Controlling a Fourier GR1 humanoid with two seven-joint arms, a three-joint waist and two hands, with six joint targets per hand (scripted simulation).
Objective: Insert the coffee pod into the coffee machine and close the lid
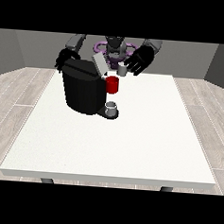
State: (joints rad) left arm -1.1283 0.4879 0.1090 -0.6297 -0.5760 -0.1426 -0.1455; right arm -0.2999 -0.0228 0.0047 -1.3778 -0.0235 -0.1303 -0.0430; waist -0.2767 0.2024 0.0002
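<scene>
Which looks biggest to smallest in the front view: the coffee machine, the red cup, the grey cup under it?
1. coffee machine
2. red cup
3. grey cup, slightly smaller, though nearer the camera, so unsure.

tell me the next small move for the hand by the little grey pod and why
Probably carry the pod toward the coffee machine. The hand at the view's right sits right at the pod, behind the red holder, and the grey lid stands tilted up, so the machine looks open.
</scene>
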